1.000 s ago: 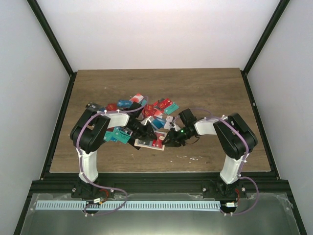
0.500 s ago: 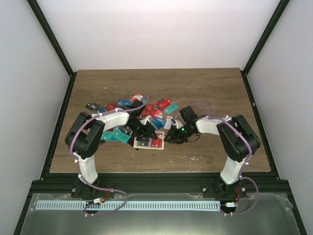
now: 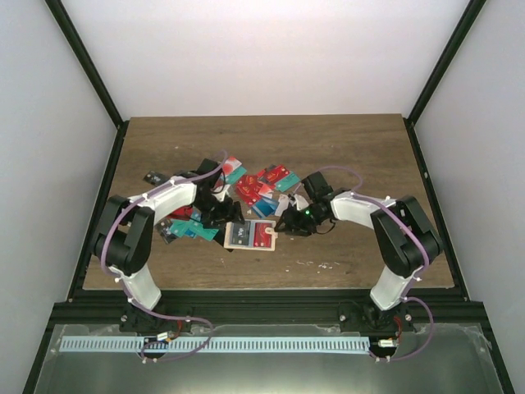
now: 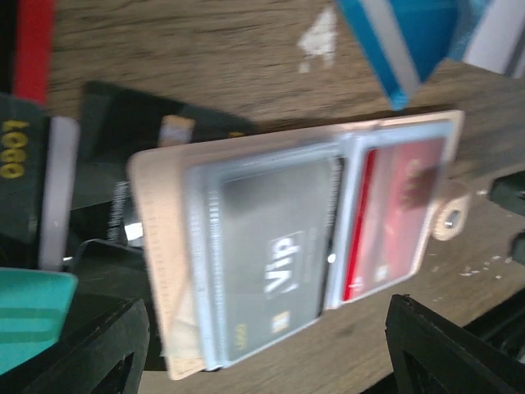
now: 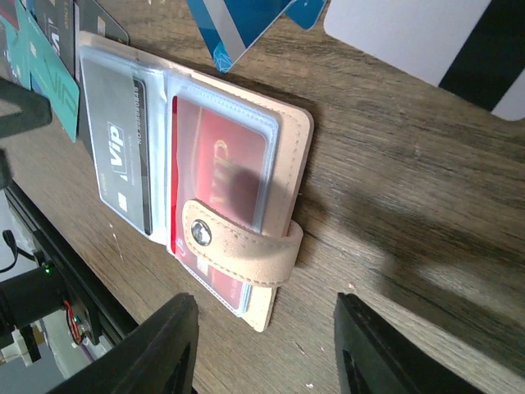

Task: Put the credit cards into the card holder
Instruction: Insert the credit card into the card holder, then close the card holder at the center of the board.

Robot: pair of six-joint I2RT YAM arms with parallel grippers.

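Note:
The tan card holder (image 3: 251,235) lies open and flat on the table in front of the pile of credit cards (image 3: 262,185). Its clear sleeves hold a grey Vip card (image 4: 271,254) and a red card (image 4: 394,213). The snap tab (image 5: 246,246) folds over the red card's sleeve. My left gripper (image 3: 218,213) hovers just left of the holder, open, with nothing between its fingers (image 4: 74,345). My right gripper (image 3: 289,223) stands at the holder's right end. It is open too and holds nothing, with the tab end of the holder (image 5: 283,139) just ahead of its fingers (image 5: 156,353).
Teal cards (image 3: 193,228) and black cards (image 4: 123,131) lie left of the holder under my left arm. Blue cards (image 5: 238,25) and a white card (image 5: 410,33) lie behind it. Small white crumbs (image 3: 320,264) dot the wood near the front edge.
Both grippers have opened and let go of the card holder, which now lies flat. The left gripper drew back to the left, and the right one shifted slightly back.

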